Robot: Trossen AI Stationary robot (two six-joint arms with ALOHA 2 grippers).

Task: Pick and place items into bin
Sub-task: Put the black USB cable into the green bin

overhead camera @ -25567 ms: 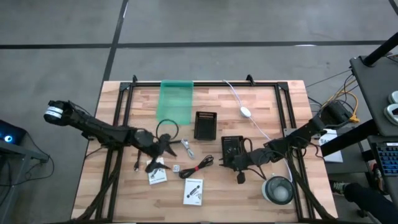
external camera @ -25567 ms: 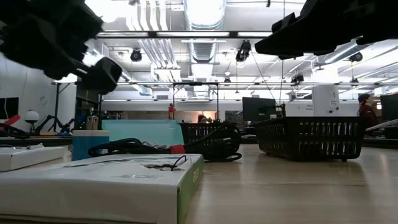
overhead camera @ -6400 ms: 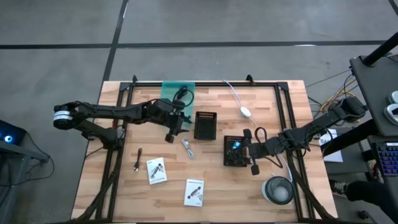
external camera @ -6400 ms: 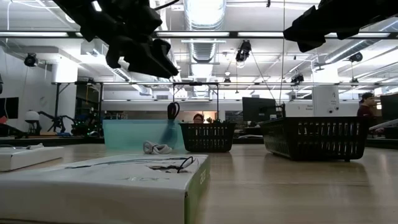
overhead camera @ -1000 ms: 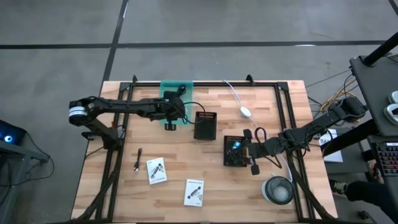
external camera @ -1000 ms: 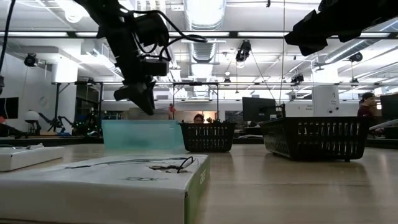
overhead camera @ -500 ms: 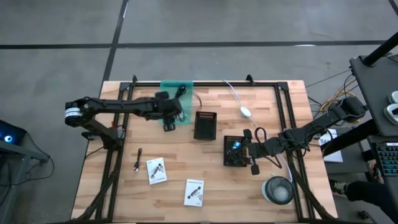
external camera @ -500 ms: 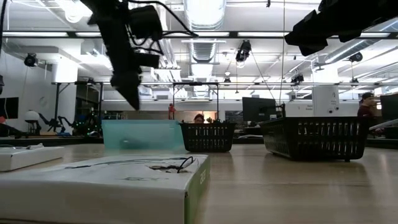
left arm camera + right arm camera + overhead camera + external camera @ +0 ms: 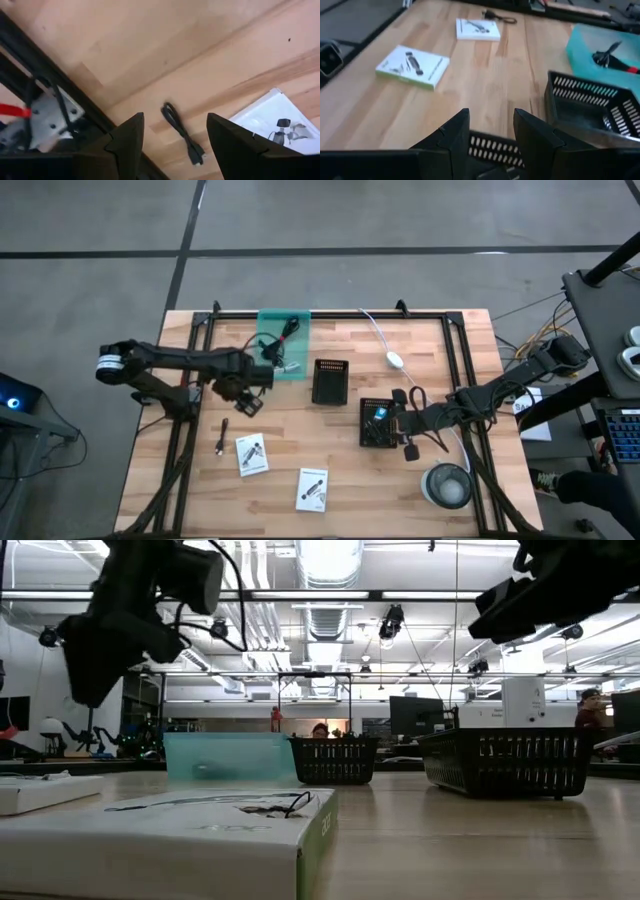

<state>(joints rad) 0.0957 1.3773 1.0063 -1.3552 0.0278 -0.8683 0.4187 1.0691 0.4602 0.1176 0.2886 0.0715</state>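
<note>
Thin black stick (image 9: 182, 133) lies below the left tool (image 9: 172, 142) (fingers apart).

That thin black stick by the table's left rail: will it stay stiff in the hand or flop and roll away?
The thin black stick looks more like a short cord: it bends slightly, so probably limp. It lies flat and slim on the table, likely hard to pinch. The left hand is open above it.

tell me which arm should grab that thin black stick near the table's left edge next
Left. The left hand hangs open close to the thin black stick, which shows between its fingers in the left wrist view. The right hand sits far across the table by the black basket.
</note>
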